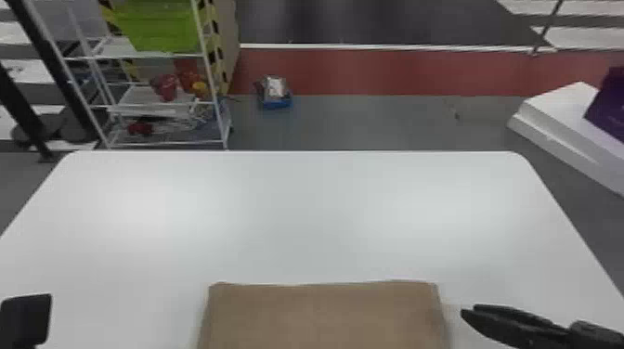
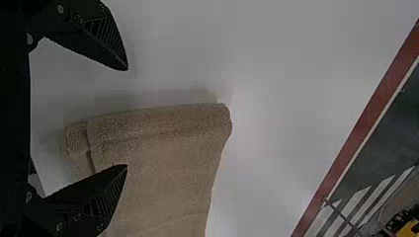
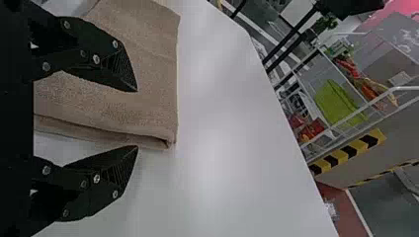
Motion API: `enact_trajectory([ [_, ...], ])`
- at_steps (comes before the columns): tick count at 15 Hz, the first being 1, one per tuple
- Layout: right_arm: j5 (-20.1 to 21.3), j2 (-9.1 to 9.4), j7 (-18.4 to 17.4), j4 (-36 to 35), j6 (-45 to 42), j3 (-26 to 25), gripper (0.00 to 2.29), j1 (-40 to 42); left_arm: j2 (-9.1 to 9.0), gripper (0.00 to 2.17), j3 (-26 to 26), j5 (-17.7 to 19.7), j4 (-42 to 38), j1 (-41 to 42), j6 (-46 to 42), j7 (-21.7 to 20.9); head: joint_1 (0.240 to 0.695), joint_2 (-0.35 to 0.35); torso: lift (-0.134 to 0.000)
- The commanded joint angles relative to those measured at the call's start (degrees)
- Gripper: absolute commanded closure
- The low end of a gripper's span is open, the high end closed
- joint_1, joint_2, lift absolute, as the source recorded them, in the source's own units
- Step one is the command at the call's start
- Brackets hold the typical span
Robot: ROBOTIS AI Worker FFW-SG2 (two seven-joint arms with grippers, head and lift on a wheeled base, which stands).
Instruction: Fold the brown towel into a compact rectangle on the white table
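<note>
Left gripper (image 2: 127, 117): fingers spread, empty. In the left wrist view one finger overlaps the towel and the other is over bare surface, so the pair straddles the towel's left side. Contact: cannot tell.

Right gripper (image 3: 137, 118): also spread, nothing between the fingers. One finger overlaps the towel in the right wrist view; the other is beyond its folded side, over bare surface.

Brown towel (image 1: 325, 315): lying flat between the two grippers, on the near part of the white surface (image 1: 302, 209), about midway between its left and right edges. Far side of towel runs roughly parallel to the surface's far edge, with a broad bare stretch between. Layers are stacked along both sides; left side looks thick and rounded, right side shows a slit between plies.

Step in hand (judged): partly folded, outline already a neat rectangle; grippers placed at either side, likely between folds. Next move calls for both to come down level, pinch all plies at matching corners, then lift and carry together so the pack halves squarely. Risk: catching only the top ply, which would skew the stack.

Beyond the surface's far left corner: wire rack (image 1: 158, 104) on the floor.
</note>
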Motion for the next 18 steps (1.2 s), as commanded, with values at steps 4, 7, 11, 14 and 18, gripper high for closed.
enact_trajectory([
  [4, -1.56, 0.01, 0.99, -0.19, 0.02, -3.64, 0.09, -0.13, -0.09, 0.3, -4.82, -1.16, 1.06, 0.45, -2.42, 1.21, 0.695, -0.12, -0.124],
  [7, -1.56, 0.8, 1.78, -0.28, -0.51, -4.51, 0.09, 0.05, 0.0, 0.3, -8.95, -5.11, 1.41, 0.53, -5.23, 2.79, 0.695, -0.149, -0.124],
  [11, -1.65, 0.98, 2.83, -0.19, -1.04, -5.92, 0.09, 0.22, 0.0, 0.6, -9.56, -6.52, 2.73, 0.36, -8.05, 3.49, 0.695, -0.167, -0.124],
  [14, -0.94, 0.98, 2.39, 0.16, -0.51, -6.1, 0.09, 0.05, 0.09, 0.59, -8.77, -6.17, 2.29, 0.27, -8.05, 3.23, 0.695, -0.172, -0.124],
  [18, 0.9, 0.89, 1.95, 3.06, -0.69, -2.67, 0.09, -1.53, 0.0, 0.37, -6.4, -5.9, 1.76, -0.17, -8.22, 2.53, 0.695, -0.172, -0.124],
])
